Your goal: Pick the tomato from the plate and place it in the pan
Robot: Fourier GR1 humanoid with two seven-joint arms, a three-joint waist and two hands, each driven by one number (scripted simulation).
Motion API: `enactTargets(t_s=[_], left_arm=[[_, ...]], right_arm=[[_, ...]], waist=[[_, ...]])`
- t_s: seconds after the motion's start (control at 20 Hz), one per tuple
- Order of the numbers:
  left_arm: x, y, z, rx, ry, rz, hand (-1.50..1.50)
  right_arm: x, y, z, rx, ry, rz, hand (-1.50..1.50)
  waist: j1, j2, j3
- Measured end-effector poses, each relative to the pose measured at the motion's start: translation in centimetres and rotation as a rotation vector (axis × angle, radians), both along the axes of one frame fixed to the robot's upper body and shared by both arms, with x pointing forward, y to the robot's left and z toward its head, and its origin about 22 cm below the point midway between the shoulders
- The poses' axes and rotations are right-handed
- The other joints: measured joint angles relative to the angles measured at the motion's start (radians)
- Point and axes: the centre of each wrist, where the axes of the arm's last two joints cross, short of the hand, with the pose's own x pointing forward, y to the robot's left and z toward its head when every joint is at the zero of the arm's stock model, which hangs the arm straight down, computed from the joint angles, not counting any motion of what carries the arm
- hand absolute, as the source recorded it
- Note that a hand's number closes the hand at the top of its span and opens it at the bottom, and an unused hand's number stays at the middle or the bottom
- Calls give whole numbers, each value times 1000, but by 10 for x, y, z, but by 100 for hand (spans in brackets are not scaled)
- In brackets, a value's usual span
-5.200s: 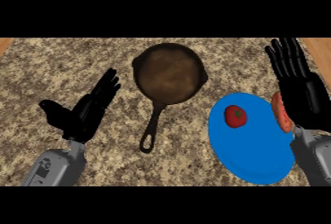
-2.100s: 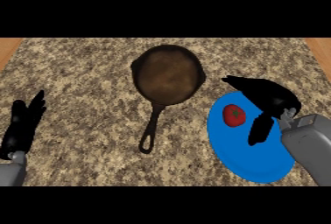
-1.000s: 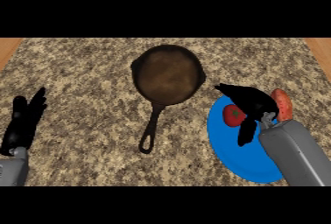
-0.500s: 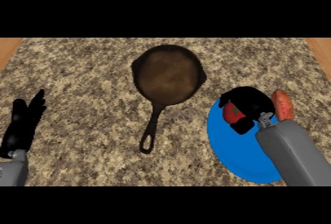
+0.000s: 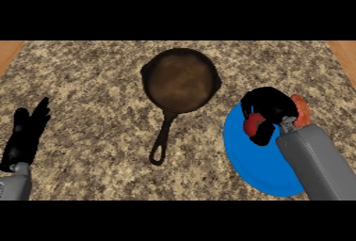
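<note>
We see the right hand with fingers curled round the tomato, seemingly just above the plate, right of the pan. Left hand rests open, far left of the pan.

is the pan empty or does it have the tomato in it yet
Empty: the pan shows only bare base; the tomato is over the plate.

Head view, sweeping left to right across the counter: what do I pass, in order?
Left hand, resting open at the left edge → pan, handle pointing toward the near edge → blue plate → right hand, curled round the tomato over the plate.
</note>
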Motion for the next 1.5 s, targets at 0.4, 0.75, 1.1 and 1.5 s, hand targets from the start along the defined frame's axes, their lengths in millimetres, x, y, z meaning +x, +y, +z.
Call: enactTargets(t_s=[0.4,0.75,1.1,1.5], left_arm=[[1,1,3,-4,2,-11,0],[-2,-4,-1,-6,5,3,0],[-2,-2,0,-1,4,-6,0],[1,-8,-1,-4,0,-13,0]], right_arm=[[7,-93,4,33,-79,-63,150],[8,-114,41,242,-418,5,150],[16,-85,69,391,-528,62,150],[52,-16,70,524,-491,30,150]], waist=[[0,2,1],[-5,-1,1],[-1,-1,0],[11,2,0]])
